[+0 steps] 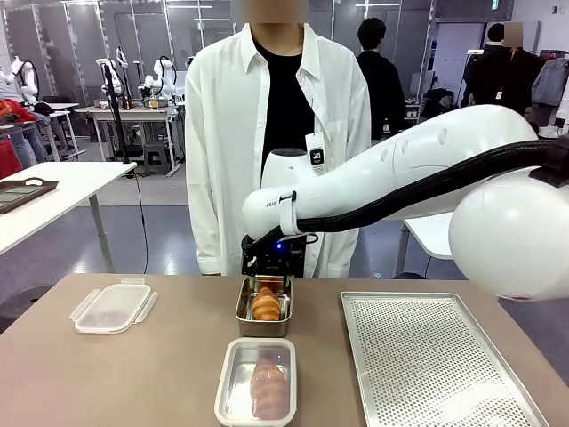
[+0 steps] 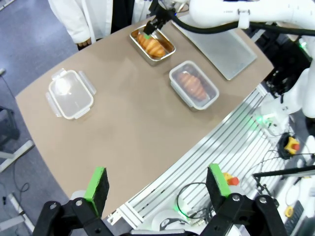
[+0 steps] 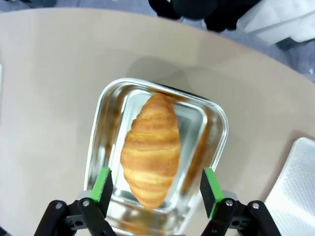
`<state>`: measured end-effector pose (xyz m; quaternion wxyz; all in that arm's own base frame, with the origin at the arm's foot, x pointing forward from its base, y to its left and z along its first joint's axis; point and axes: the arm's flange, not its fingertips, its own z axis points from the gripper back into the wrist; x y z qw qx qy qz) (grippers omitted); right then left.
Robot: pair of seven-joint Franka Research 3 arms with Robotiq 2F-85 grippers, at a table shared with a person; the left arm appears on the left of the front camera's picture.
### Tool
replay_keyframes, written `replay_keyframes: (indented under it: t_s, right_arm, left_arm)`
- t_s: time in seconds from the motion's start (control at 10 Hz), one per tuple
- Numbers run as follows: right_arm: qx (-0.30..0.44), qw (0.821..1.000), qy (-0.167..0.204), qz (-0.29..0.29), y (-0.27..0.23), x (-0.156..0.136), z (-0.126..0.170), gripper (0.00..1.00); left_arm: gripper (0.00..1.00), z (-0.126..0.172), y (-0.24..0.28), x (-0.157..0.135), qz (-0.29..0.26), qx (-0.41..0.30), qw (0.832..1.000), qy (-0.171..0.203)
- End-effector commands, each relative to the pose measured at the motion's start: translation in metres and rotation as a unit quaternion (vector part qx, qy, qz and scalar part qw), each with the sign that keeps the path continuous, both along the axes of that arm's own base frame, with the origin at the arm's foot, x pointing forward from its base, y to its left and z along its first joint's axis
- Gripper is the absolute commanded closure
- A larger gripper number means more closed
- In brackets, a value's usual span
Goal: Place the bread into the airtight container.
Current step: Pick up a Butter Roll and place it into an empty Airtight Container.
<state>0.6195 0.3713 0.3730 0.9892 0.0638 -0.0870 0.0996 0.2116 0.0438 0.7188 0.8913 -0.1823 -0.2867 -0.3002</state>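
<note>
At lower centre of the right wrist view, the right gripper (image 3: 156, 189) hangs wide open, empty, straddling the croissant (image 3: 150, 150) in its steel pan (image 3: 215, 129); pinching off-centre could crush the pastry.

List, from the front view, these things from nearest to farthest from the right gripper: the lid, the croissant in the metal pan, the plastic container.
1. Croissant in the metal pan: just below the right gripper, at the table's far middle.
2. Plastic container: at the near edge, in front of the pan.
3. Lid: far off on the left side.
</note>
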Motion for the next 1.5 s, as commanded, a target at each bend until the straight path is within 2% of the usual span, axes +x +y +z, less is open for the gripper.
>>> replay_keyframes:
  t_s: [0.0, 0.3, 0.5, 0.7, 0.9, 1.1, 1.2, 1.4]
  right_arm:
    - [0.008, 0.999, -0.008, 0.049, -0.054, -0.024, 0.043, 0.11]
    - [0.038, 0.992, -0.015, 0.123, -0.133, -0.074, 0.107, 0.11]
    - [0.013, 0.993, -0.023, 0.116, -0.2, -0.112, 0.15, 0.11]
    - [0.038, 0.99, -0.036, 0.132, -0.256, -0.16, 0.184, 0.11]
    - [0.08, 0.986, -0.067, 0.132, -0.31, -0.219, 0.216, 0.11]
    - [0.029, 0.988, -0.061, 0.136, -0.339, -0.243, 0.209, 0.11]
    - [0.032, 0.989, -0.082, 0.116, -0.353, -0.259, 0.213, 0.11]
    - [0.029, 0.988, -0.126, 0.087, -0.357, -0.298, 0.247, 0.11]
  left_arm:
    - [0.0, 0.001, 0.0, 0.001, -0.003, 0.006, 1.0, -0.003]
    - [0.0, 0.001, 0.0, 0.001, -0.003, 0.006, 1.0, -0.003]
    - [0.0, 0.001, 0.0, 0.001, -0.003, 0.006, 1.0, -0.003]
    - [0.0, 0.001, 0.0, 0.001, -0.003, 0.006, 1.0, -0.003]
    - [0.0, 0.001, 0.0, 0.001, -0.003, 0.006, 1.0, -0.003]
    - [0.0, 0.001, 0.0, 0.001, -0.003, 0.006, 1.0, -0.003]
    - [0.0, 0.001, 0.0, 0.001, -0.003, 0.006, 1.0, -0.003]
    - [0.0, 0.001, 0.0, 0.001, -0.003, 0.006, 1.0, -0.003]
